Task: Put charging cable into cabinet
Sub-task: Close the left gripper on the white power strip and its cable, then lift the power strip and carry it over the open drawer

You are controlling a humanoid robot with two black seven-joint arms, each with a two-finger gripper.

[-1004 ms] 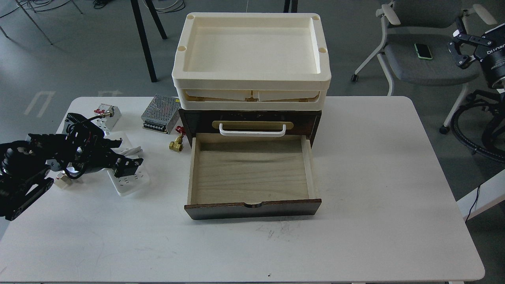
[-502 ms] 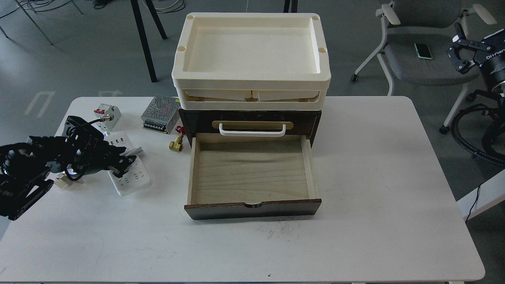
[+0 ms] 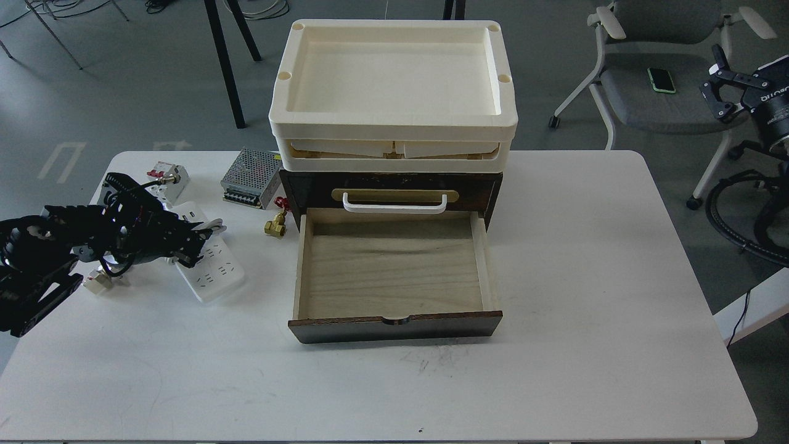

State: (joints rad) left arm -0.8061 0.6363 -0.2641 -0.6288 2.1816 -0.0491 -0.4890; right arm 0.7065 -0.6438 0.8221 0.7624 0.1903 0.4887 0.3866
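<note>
Charging cable (image 3: 216, 271) at my left gripper (image 3: 188, 243) — grip unclear.
Cabinet (image 3: 394, 330) drawer open, empty — transfer remains.

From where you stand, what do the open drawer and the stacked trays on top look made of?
The dark brown cabinet's open drawer looks wooden: pale visible grain inside, a dark stained, slightly worn front. The cream stacked trays look like moulded plastic, smooth and matte with rounded corners, though I can't be sure.
</note>
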